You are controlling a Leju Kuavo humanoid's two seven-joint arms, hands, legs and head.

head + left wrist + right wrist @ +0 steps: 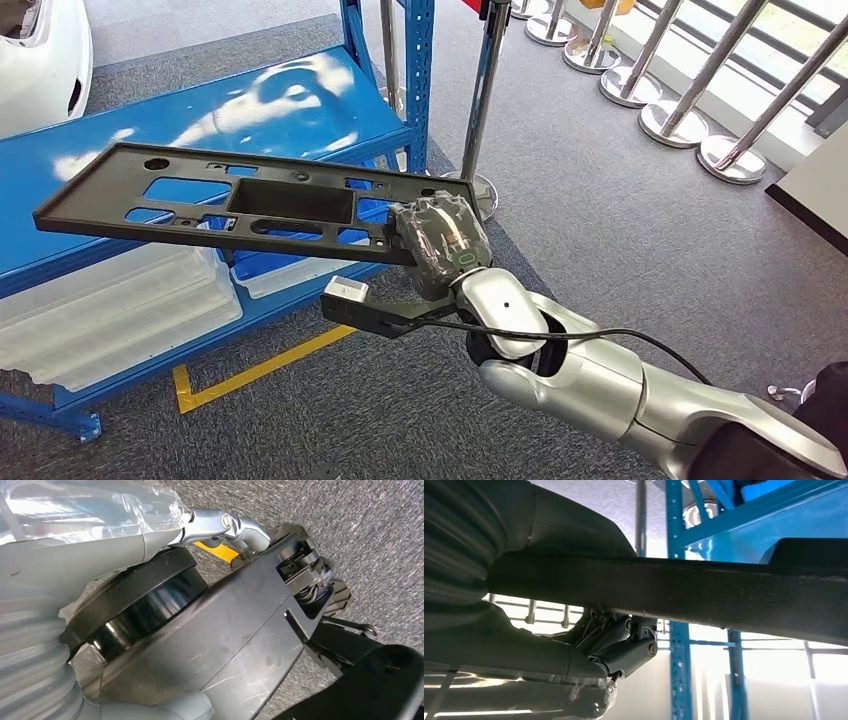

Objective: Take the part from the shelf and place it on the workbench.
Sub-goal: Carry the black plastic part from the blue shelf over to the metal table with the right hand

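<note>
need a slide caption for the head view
Right hand grips one end of the black plastic panel, holding it out level above the blue shelf.

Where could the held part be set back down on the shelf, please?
The blue shelf top is bare behind and left of the part, up to the post. The level below is crowded with clear trays. The right hand holds the part's end.

The part (215,195) looks like matt black plastic, its edge (704,590) rough and grainy. The shelf (250,105) is glossy blue painted metal, above grey carpet (600,220). The right arm (600,385) is smooth silver metal.
</note>
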